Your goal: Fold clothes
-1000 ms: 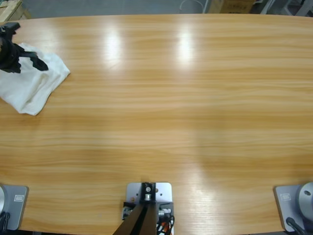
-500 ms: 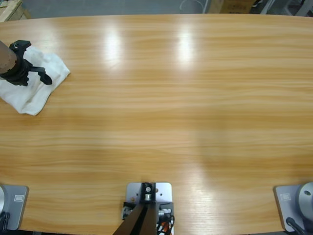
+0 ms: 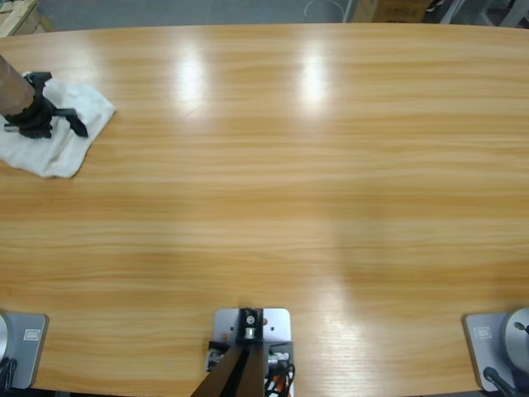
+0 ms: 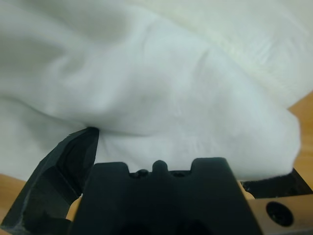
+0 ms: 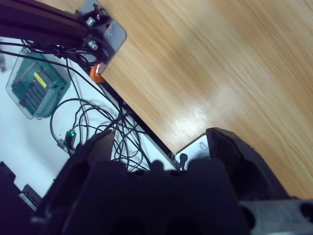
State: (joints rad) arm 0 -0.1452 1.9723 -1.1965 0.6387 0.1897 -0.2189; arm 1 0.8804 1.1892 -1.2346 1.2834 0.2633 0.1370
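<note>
My left gripper (image 3: 59,124), jaws spread, is sliding the folded white cotton T-shirt (image 3: 62,149) towards the wooden table's (image 3: 289,165) far-left corner; folding nearly done. Right jaws parted, empty.

Light: bright, even, from overhead; two pale glare patches on the worktop (image 3: 248,83) at upper centre of the high view
Shadows: soft, faint, at lower right of that view
Left wrist view: white T-shirt (image 4: 161,88) fills the frame, washed out, softly blurred; end effector (image 4: 161,196) dark
Right wrist view: worktop grain sharp; sheen at centre
</note>
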